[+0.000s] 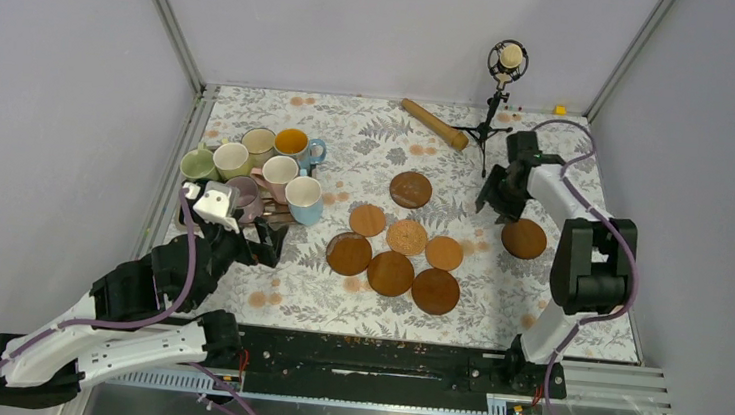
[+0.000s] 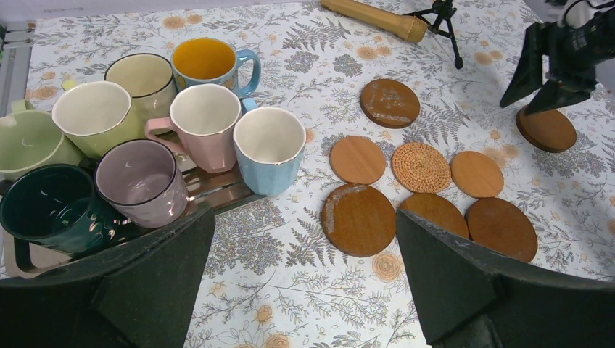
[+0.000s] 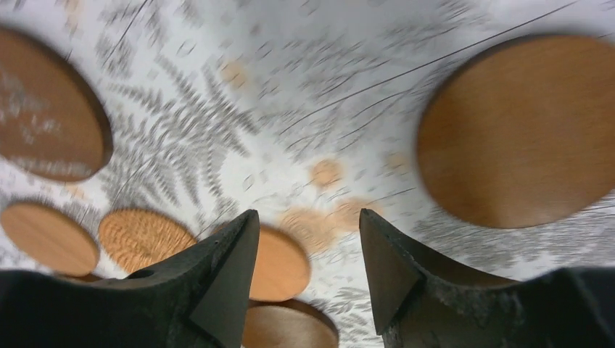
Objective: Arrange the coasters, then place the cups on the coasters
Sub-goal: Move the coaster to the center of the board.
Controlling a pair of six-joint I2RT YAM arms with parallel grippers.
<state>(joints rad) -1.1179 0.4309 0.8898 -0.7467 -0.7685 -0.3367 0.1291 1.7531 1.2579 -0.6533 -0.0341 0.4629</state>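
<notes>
My right gripper (image 3: 308, 217) hangs empty, jaws parted, above the table between the lone coaster (image 3: 518, 130) and the clustered coasters (image 1: 391, 273). I should descend squarely, straddling one disc's rim, clear of neighbours. The cups (image 1: 279, 173) sit far left.

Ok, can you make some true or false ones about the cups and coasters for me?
1. No cup sits on a coaster yet. True.
2. The woven coaster lies alone on the right. False: it is in the middle bunch; the one alone is a plain brown coaster.
3. The right fingers hold a coaster. False: they are apart with nothing between them.
4. The cup with yellow inside stands with the other cups. True.
</notes>
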